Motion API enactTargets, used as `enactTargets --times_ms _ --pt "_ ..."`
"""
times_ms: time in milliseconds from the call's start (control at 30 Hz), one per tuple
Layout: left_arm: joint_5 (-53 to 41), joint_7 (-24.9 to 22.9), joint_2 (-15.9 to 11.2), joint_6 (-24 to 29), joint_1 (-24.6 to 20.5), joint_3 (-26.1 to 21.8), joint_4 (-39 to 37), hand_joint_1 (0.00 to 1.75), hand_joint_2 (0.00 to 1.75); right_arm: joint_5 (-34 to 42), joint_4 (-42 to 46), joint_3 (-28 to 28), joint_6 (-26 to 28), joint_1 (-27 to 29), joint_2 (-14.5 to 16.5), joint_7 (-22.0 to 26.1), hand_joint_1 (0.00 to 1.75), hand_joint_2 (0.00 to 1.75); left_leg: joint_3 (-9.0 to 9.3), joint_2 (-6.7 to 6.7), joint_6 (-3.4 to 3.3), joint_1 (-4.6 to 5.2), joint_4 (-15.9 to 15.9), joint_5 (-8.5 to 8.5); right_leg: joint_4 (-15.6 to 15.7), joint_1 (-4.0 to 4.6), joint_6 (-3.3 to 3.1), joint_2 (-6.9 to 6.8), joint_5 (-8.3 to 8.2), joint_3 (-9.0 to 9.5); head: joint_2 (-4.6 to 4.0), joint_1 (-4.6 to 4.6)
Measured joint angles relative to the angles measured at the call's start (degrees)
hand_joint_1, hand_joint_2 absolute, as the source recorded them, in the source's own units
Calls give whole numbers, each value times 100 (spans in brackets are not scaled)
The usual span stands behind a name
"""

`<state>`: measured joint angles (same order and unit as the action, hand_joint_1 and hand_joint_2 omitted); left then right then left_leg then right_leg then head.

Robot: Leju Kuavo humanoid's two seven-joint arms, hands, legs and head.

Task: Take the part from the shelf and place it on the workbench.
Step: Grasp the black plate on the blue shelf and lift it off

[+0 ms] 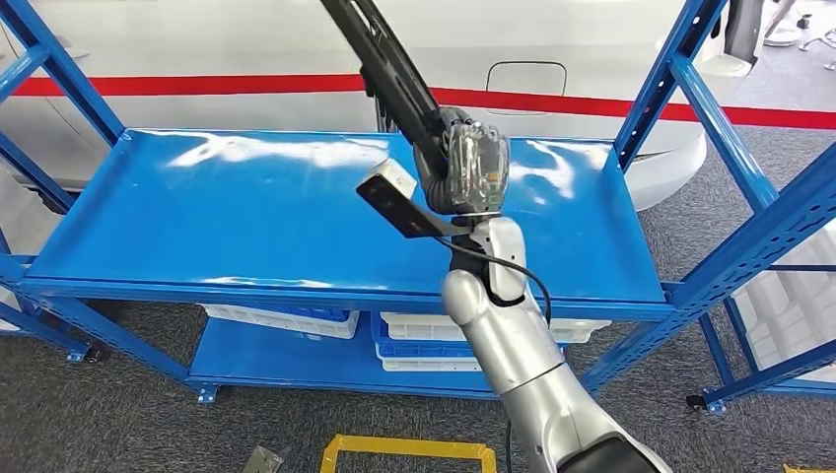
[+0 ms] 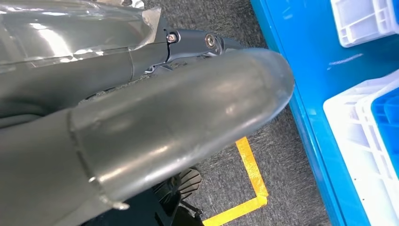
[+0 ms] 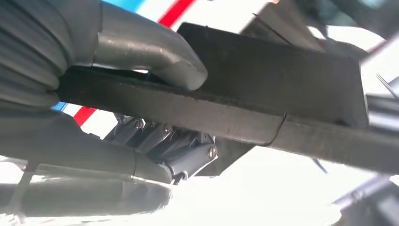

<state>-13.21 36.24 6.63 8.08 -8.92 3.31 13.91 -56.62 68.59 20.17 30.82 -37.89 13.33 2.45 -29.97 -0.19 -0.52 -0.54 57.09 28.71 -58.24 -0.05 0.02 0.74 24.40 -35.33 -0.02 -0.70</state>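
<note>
One long black part (image 1: 394, 74), gripped in one right hand (image 1: 463, 168) on one silver arm (image 1: 522, 365). One left hand (image 2: 141, 122), seen close in the left wrist view. One blue shelf unit (image 1: 296, 227) with two visible tiers. Three white crates (image 1: 281, 320) on the lower tier, at least one with a blue crate nested inside. One yellow floor outline (image 1: 409, 451). One red stripe (image 1: 197, 85) along the white body behind.

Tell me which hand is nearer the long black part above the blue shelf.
Right. The right hand grips the long black part itself, thumb pressed on its flat bar. The left hand hangs low beside the shelf's bottom level, above the carpet, away from the part.
</note>
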Motion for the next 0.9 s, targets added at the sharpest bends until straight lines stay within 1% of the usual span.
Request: enactTargets --times_ms 133,200,267,367,500,767,900 --pt "-131 252 8 96 68 6 -25 0 0 2471 1287 -100 -571 232 -103 569 175 175 0 -3 -1 1 0 1 1 -2 0 -3 0 -1 0 -1" --pt "-136 315 7 34 110 6 -33 0 87 3517 1945 -123 -905 426 -224 710 175 175 0 -3 -3 1 0 3 1 -2 1 -3 1 -1 0 -1" --pt "-141 319 -10 -115 125 6 -36 0 175 4338 2517 -129 -1194 666 -381 856 175 175 -2 -3 -5 0 0 7 1 -2 1 -2 1 -1 0 0" --pt "-145 303 -58 -303 127 6 -36 0 175 5067 3110 -115 -1477 1008 -629 1095 175 175 -6 -1 -7 0 0 13 2 -2 1 0 1 -1 0 0" --pt "-146 331 -110 -311 152 6 -36 0 175 5621 3549 -28 -1696 1360 -950 1343 175 175 -8 -1 -8 0 -1 14 2 -2 1 0 1 0 0 -1" --pt "-171 361 -143 -12 255 6 -50 0 175 6070 3905 189 -1841 1736 -1383 1531 175 175 -7 -1 -7 -1 -1 13 2 -1 1 0 1 0 0 0" --pt "-154 360 -156 28 302 6 -73 0 175 6129 3978 294 -1864 1847 -1527 1553 175 175 -7 -1 -7 -1 -1 13 2 -1 1 0 1 -1 0 0"
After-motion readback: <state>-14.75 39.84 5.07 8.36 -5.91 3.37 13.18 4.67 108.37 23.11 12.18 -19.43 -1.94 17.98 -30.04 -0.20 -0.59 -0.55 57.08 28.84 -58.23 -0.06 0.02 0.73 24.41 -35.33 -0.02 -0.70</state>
